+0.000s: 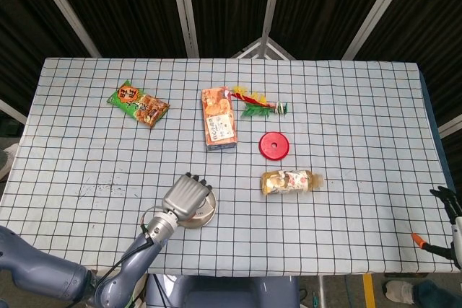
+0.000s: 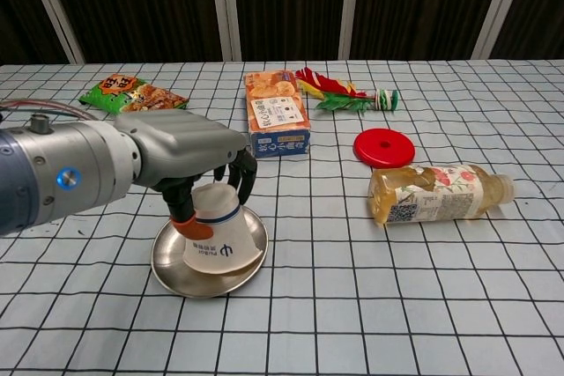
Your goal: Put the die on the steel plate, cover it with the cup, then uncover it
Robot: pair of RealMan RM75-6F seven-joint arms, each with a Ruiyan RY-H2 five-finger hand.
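one hand active: left hand (image 2: 181, 151) wrapped around white paper cup (image 2: 216, 239), fingers (image 2: 242, 173) curled over its upturned base. cup is mouth-down on steel plate (image 2: 167, 266), tilted a bit toward cam, rim on plate surface. die not visible, presumably hidden under cup, can't confirm. right hand (image 1: 451, 210) only at far rt edge of head view, fingers apart, holding nothing. beyond plate: orange carton (image 2: 278, 114), snack bag (image 2: 128, 92), red lid (image 2: 384, 147), bottle (image 2: 436, 193) on its side, feather shuttlecock (image 2: 339, 90). all on checked tablecloth (image 2: 397, 305).
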